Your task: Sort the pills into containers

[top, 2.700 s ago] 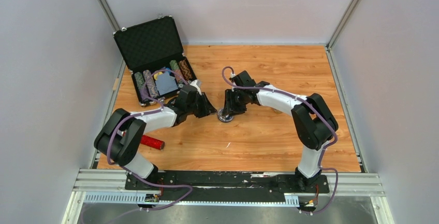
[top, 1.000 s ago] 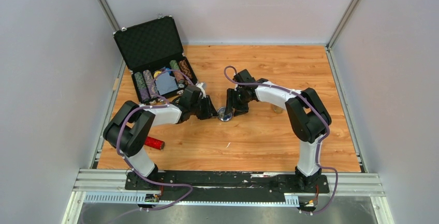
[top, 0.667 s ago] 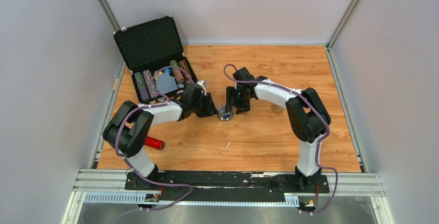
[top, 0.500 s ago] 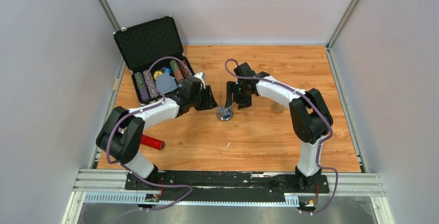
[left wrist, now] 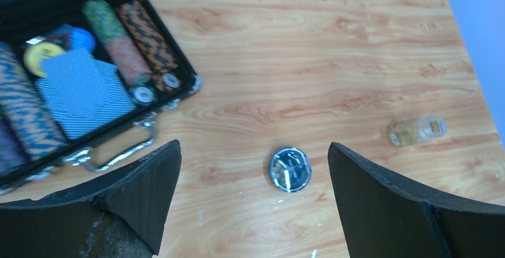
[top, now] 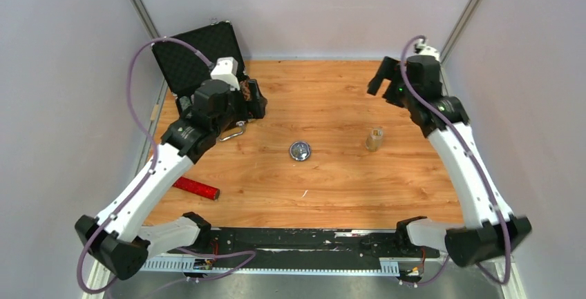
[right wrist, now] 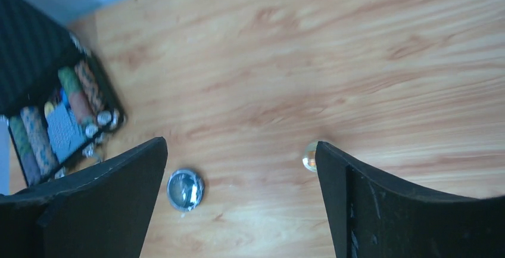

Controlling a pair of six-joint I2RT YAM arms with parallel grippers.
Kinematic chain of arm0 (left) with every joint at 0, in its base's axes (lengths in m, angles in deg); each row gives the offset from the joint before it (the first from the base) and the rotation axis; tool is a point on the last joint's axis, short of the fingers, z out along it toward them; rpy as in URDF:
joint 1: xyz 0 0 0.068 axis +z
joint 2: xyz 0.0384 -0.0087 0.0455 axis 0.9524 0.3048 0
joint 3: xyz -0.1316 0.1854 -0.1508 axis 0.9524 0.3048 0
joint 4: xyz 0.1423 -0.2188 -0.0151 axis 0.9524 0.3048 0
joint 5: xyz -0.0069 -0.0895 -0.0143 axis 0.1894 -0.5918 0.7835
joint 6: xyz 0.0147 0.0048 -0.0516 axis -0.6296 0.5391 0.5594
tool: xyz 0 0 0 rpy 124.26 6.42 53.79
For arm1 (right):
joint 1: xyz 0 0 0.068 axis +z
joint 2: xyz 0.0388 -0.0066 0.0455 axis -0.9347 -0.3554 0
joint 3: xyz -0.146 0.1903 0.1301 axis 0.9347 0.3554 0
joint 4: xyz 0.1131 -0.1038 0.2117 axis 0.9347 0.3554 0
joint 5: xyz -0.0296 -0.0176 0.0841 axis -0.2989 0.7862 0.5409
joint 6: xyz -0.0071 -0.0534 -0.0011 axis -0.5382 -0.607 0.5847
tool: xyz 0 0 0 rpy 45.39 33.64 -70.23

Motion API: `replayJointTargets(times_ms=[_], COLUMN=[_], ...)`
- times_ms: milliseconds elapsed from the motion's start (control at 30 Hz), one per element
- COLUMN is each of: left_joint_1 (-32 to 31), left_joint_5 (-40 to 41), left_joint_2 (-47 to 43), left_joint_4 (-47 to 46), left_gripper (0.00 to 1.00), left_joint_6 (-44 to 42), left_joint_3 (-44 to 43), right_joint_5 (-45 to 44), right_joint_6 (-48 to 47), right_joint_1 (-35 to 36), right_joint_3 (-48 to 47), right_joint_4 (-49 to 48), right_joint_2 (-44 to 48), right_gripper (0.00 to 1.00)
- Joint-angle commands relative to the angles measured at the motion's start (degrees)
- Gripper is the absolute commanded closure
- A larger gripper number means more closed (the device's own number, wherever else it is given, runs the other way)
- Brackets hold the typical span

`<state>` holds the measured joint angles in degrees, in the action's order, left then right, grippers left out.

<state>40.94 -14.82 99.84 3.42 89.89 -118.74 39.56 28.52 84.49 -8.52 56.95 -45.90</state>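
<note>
Wood-grain tabletop (top: 332, 99) from above: just pulled both arms high off the small round silvery-blue divided dish (top: 300, 150), leaving it alone right of the open black poker-chip case (top: 197, 57); from left wrist, left gripper (left wrist: 253, 154) splayed, empty, small bits in dish; from right wrist, right gripper (right wrist: 241, 146) equally agape, so sorting likely finished.

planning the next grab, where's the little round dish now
In the top view the dish sits at the middle of the table, with the small bottle to its right.
</note>
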Motion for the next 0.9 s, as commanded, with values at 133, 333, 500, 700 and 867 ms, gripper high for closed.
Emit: replayJointTargets(times_ms=[133,333,500,700,867], left_joint_1=[0.27,0.23,0.21,0.24,0.21], left_joint_5=[10.63,12.36,12.84,12.7,13.6], left_joint_2=[-13.94,-22.11,-26.58,-28.79,-28.91], left_joint_4=[11.03,15.21,18.72,21.01,21.09], left_gripper=[0.0,0.0,0.0,0.0,0.0], left_joint_6=[-7.4,-9.15,-8.91,-7.7,-8.2], left_joint_3=[-3.77,-5.89,-7.81,-7.6,-7.74], right_joint_5=[-30.11,-40.68,-36.74,-37.45,-36.97], right_joint_6=[-7.86,-13.58,-12.29,-10.29,-9.99], right_joint_1=[-0.84,-0.89,-0.87,-0.9,-0.85], right_joint_3=[-1.73,-6.39,-10.02,-10.29,-9.58], right_joint_4=[1.31,-3.62,-3.24,-2.45,-2.4], right_joint_2=[19.62,27.11,31.43,34.03,34.33], right_gripper=[0.0,0.0,0.0,0.0,0.0])
